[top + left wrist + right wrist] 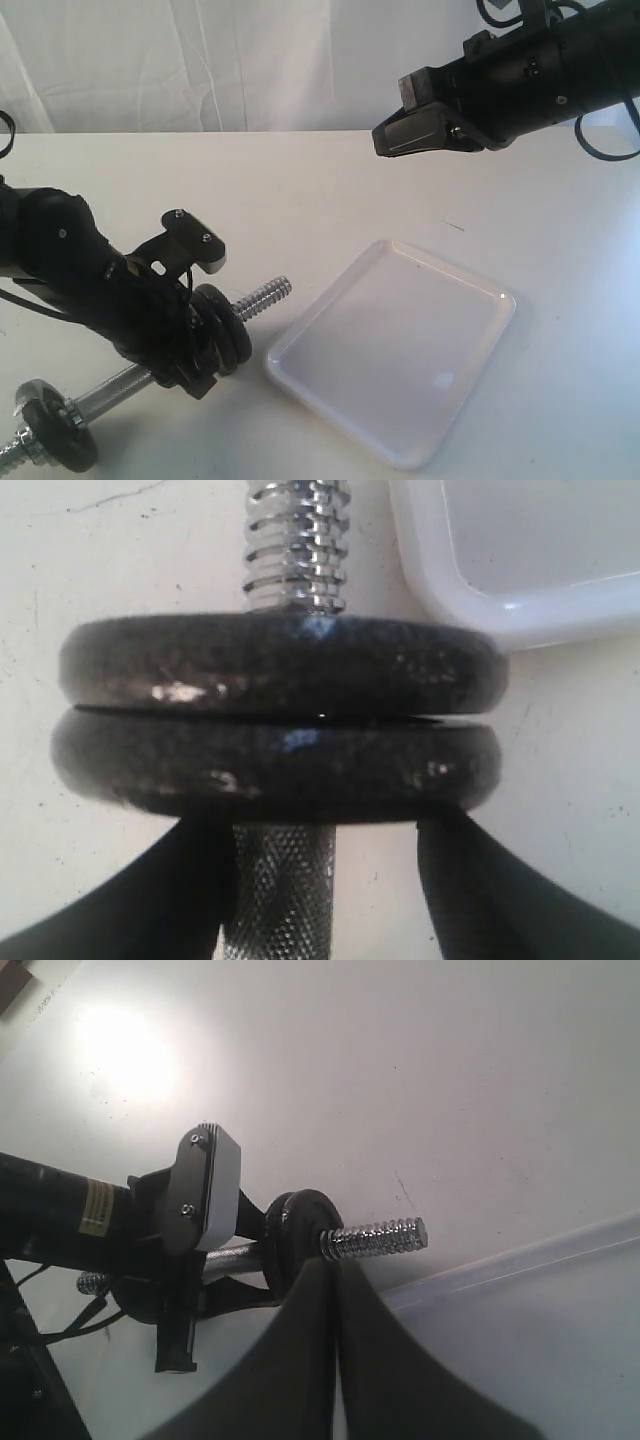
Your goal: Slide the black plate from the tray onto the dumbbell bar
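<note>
The white tray (400, 350) lies with nothing in it. Two black plates (222, 328) sit pressed together on the dumbbell bar (262, 298), just inside its threaded end; I cannot tell which one came from the tray. In the left wrist view the outer plate (280, 665) and the inner plate (275, 765) fill the middle. My left gripper (325, 840) is open astride the knurled bar (280, 890), fingertips against the inner plate. My right gripper (390, 135) hangs shut and empty above the table.
A third black disc (60, 430) and a metal collar (40, 395) sit on the bar's other end at the front left. The tray's corner (520, 540) lies close to the threaded tip. A white cloth backs the table.
</note>
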You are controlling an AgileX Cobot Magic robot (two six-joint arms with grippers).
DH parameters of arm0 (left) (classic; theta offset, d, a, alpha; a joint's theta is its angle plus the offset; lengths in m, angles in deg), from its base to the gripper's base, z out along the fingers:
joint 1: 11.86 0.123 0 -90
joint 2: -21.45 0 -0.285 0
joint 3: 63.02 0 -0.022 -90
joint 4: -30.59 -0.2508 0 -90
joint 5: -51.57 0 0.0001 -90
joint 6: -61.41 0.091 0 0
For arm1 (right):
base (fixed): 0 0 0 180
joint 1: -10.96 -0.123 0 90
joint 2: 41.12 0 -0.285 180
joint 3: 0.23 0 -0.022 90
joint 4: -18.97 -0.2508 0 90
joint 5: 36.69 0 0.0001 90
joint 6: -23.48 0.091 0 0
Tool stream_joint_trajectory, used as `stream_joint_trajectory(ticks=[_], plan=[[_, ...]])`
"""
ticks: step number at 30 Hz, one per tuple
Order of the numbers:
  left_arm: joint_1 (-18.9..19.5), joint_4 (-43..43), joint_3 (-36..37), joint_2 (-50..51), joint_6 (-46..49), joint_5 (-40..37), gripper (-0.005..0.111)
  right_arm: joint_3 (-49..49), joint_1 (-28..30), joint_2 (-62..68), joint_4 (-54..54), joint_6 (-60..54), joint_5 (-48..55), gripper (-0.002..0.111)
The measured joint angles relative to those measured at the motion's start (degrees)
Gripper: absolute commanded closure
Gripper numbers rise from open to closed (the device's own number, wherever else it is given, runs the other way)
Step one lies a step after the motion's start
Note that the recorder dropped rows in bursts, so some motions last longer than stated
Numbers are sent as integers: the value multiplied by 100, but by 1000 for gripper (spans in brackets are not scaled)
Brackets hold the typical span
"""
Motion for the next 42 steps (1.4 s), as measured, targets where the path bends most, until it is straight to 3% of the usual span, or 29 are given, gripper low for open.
stream_joint_trajectory(ticks=[6,13,17,20,33,35,41,42], plan=[[0,-73,-19,0,-27,-238,48,0,0,0,0,-10,0,108],[0,-859,-19,0,-808,-558,48,0,0,0,0,-10,0,108],[0,-1175,-19,0,-1142,-608,54,0,0,0,0,-10,0,108],[0,-1240,-19,0,-1304,-630,59,0,0,0,0,-10,0,108],[0,-1344,-19,152,-1362,-836,59,0,0,0,0,-10,0,108],[0,-1336,-19,175,-1373,-848,66,0,0,0,0,-10,0,108],[0,-1389,-19,175,-1337,-838,105,0,0,0,0,-10,0,108],[0,-1369,-19,175,-1349,-838,107,0,0,0,0,-10,0,108]])
